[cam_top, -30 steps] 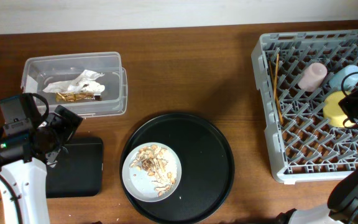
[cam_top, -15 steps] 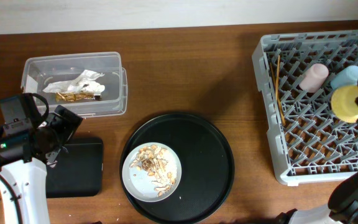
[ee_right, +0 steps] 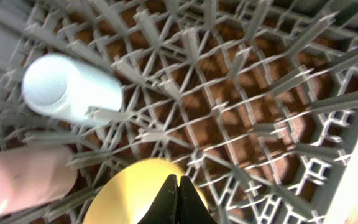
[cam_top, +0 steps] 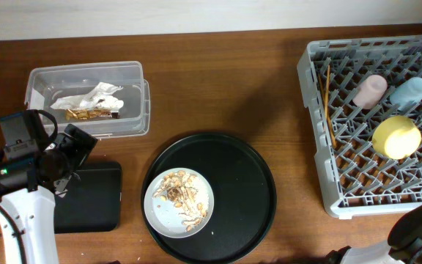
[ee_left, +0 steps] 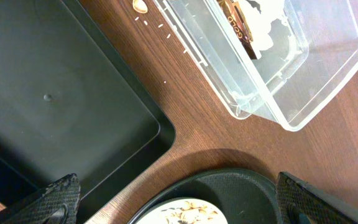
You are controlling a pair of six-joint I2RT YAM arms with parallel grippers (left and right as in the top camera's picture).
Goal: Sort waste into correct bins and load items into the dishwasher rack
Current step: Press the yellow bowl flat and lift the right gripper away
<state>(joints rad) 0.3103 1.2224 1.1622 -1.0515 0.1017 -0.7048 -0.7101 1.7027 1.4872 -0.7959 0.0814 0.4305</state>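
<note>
Yellow bowl (cam_top: 396,136) shifted left, beneath closed right fingers (ee_right: 166,202).

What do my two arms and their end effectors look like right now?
The left arm has a white link, black joint housings, a looping black cable and a small green light. The left end effector has black, rough-textured fingers. The right arm shows dark, and the right end effector ends in slim black tips.
</note>
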